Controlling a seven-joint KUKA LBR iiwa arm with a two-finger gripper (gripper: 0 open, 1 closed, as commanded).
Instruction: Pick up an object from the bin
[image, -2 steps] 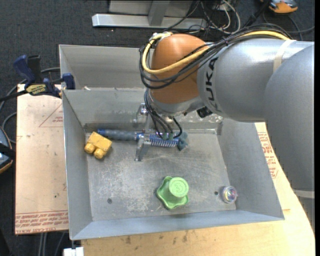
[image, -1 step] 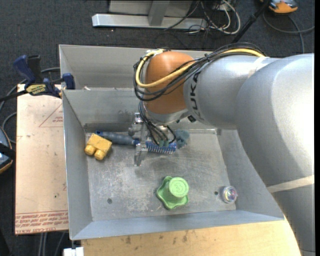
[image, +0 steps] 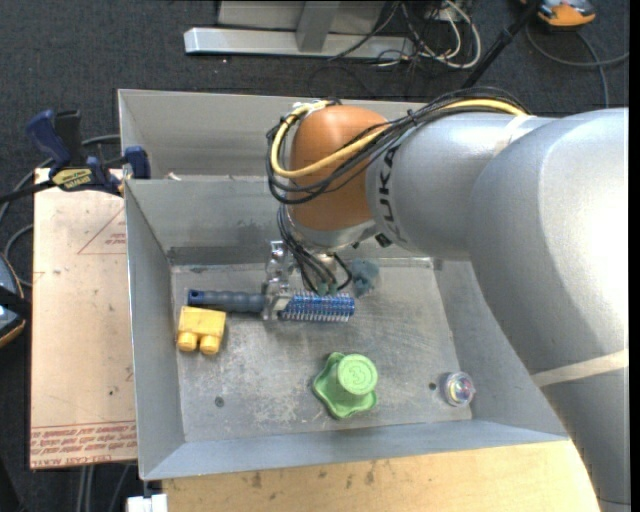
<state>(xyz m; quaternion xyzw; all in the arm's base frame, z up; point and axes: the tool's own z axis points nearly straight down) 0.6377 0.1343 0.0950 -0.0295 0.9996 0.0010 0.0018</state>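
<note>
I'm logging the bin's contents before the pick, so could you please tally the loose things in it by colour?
Yellow: 1, a block
Green: 1, a lobed round piece
Blue: 1, a brush with a dark handle
Teal: 1, a small piece, partly hidden
Clear and shiny: 1, a small ball
Total: 5

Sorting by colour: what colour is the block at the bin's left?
The block is yellow, best seen in the camera view.

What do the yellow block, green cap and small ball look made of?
Yellow block: probably moulded plastic, satin; even colour, rounded studs. Green cap: likely plastic, smooth; soft sheen on its round top. Small ball: glass or clear plastic, glossy; bright glints, cannot tell which.
</note>
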